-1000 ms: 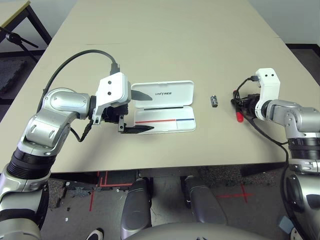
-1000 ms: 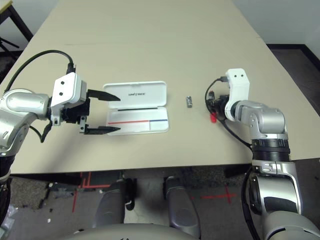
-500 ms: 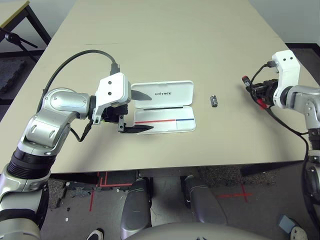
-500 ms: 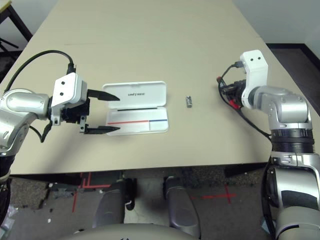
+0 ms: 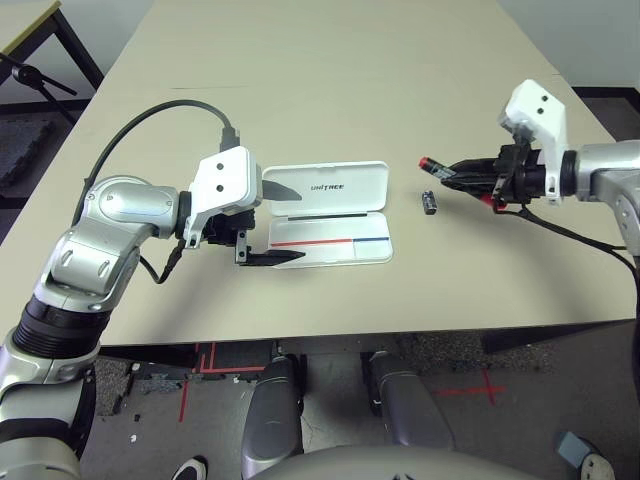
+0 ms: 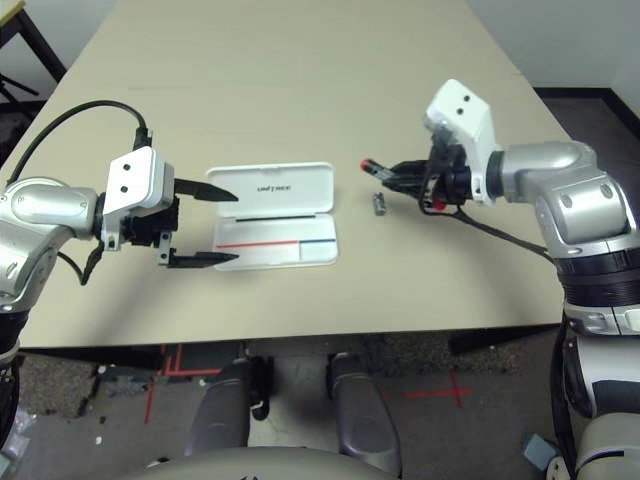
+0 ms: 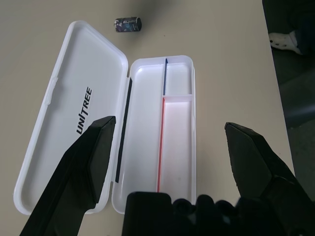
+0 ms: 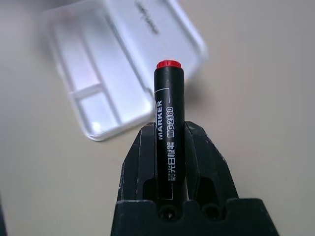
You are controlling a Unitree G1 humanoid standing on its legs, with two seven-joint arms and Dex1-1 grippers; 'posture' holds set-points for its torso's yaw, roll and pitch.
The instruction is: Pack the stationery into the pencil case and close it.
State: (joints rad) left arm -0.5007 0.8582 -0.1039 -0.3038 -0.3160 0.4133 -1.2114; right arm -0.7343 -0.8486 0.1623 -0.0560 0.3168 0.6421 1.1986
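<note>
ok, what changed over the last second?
The right hand, shut on the marker, lifted off the table and swung left, turning so the marker points at the open pencil case. Left hand stayed open beside the case; the small dark piece did not move.

Head stereo pair: both eyes are looking forward and down from above the table, taking in the same open case, both arms and the floor at the near edge.

Left wrist camera: sitting close above the case, looking along the left gripper, whose fingers are standing wide apart.

Right wrist camera: looking along the right gripper, very near the marker it is clamping; the case is lying beyond, shared with every other view.
</note>
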